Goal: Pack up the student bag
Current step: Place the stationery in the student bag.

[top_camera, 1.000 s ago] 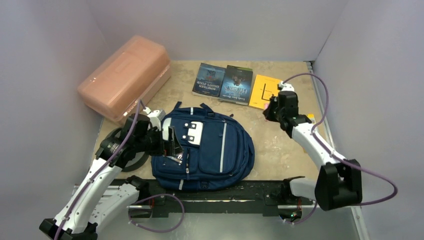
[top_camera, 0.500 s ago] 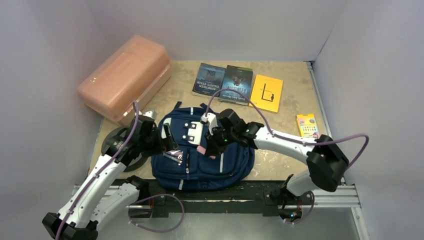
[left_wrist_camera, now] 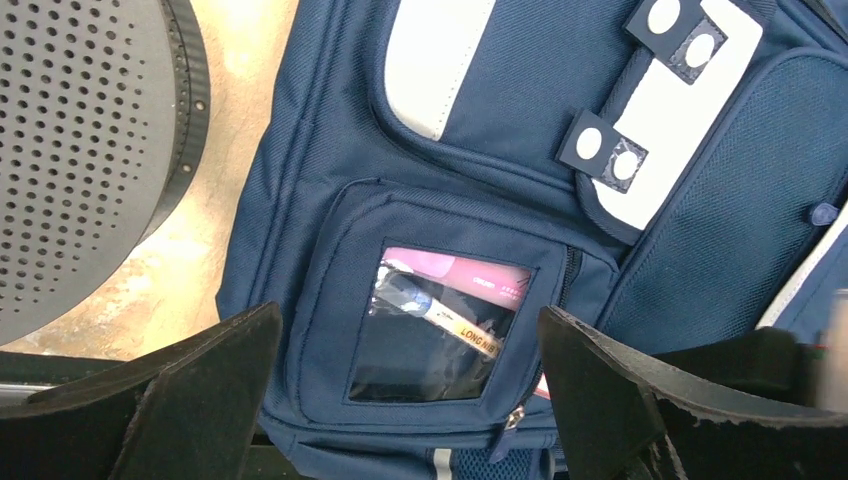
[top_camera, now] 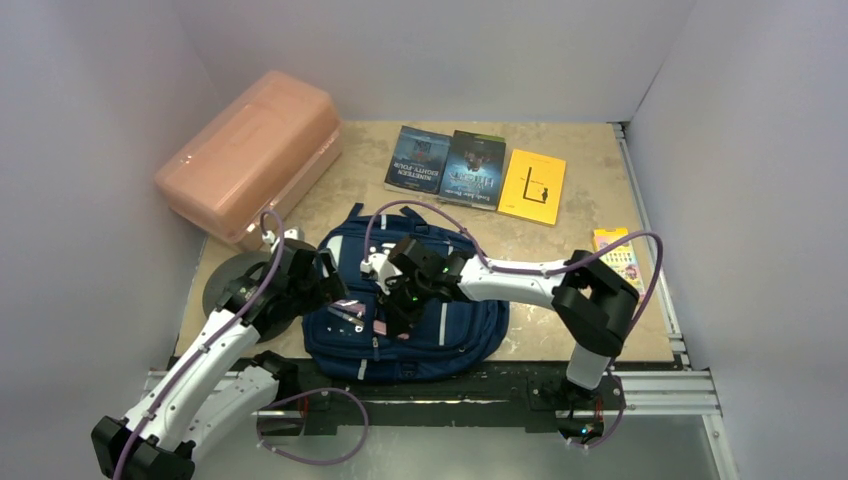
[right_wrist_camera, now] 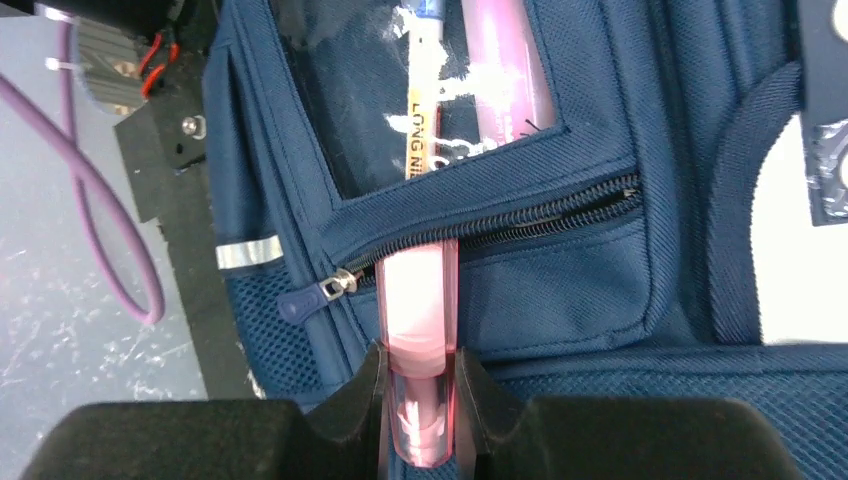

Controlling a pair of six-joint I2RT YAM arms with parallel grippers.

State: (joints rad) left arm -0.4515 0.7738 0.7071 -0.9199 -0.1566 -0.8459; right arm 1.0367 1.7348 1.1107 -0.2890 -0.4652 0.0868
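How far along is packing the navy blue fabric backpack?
Done: a pen and a pink stick lie behind the navy blue backpack's clear pocket window. In hand: the right gripper holds a pink translucent tube, its tip at that pocket's open zip. Remaining: three books and a small colourful box outside; the left gripper is open.

Front pocket of the student bag (top_camera: 468,318) crowded; open strip behind it.
The left claw (left_wrist_camera: 408,315) hangs spread wide above the windowed pocket; the right claw (right_wrist_camera: 420,400) pinches a pink marker (right_wrist_camera: 420,300) in the zip slot. Bare worktop (top_camera: 530,245) lies between bag and books (top_camera: 470,168); a salmon box (top_camera: 250,155) and black disc (top_camera: 222,285) hem the left side.
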